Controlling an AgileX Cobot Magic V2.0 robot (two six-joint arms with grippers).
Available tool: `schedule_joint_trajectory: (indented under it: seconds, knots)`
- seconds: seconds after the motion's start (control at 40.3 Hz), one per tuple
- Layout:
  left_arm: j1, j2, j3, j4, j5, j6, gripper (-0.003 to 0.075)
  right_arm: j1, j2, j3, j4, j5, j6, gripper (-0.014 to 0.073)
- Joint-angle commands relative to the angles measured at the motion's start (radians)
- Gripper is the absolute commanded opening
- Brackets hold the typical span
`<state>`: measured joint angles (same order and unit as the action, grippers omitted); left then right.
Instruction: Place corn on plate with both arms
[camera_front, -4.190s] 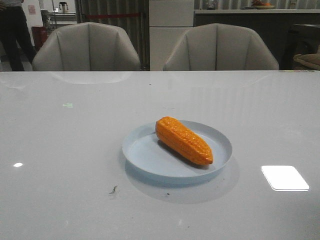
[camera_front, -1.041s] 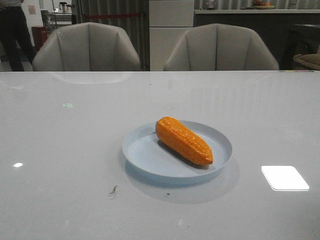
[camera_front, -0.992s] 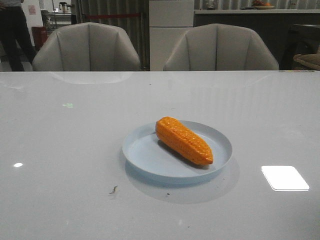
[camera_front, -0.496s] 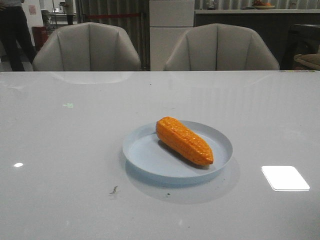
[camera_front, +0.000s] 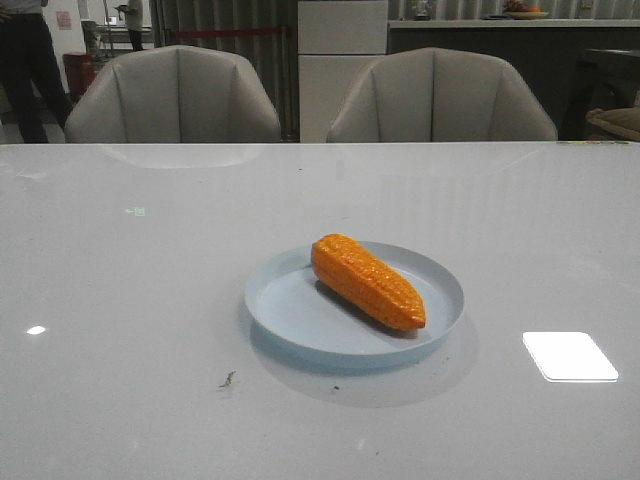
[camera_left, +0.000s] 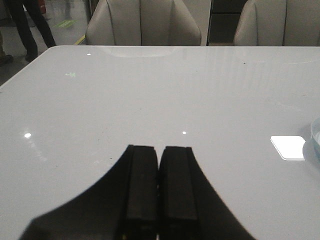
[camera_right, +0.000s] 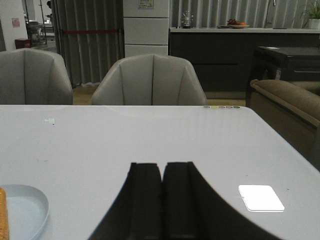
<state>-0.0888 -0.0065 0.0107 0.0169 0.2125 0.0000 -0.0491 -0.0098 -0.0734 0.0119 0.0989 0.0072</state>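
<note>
Nothing has moved on the bench: the corn lies on the plate mid-bench, long axis slanting from far-left to near-right. Both pincers, left and right, sit pressed together and empty, flanking it; neither looks nearer.

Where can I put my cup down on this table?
Almost anywhere. The white table is bare left of the plate, right of it, and behind it toward the chairs. Only the plate is taken, with the corn on it.
</note>
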Motion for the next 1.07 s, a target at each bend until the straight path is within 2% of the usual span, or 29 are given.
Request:
schedule_joint_trajectory:
  seconds: [0.0, 0.05, 0.099, 0.298, 1.041]
  knots:
    - [0.002, -0.021, 0.036, -0.002, -0.076, -0.007, 0.0093, -0.002, -0.019, 0.041, -0.004, -0.151, -0.001, 0.0058]
    - [0.002, -0.021, 0.036, -0.002, -0.076, -0.007, 0.0093, -0.002, -0.019, 0.081, -0.004, -0.169, -0.001, 0.0058]
    - [0.002, -0.021, 0.036, -0.002, -0.076, -0.007, 0.0093, -0.002, -0.02, 0.078, 0.002, -0.11, -0.001, 0.0058]
    - [0.002, -0.021, 0.036, -0.002, -0.076, -0.007, 0.0093, -0.002, -0.021, 0.08, 0.003, -0.039, -0.001, 0.0058]
    - [0.002, -0.021, 0.036, -0.002, -0.076, -0.007, 0.0093, -0.002, -0.021, 0.08, 0.003, -0.038, -0.001, 0.0058]
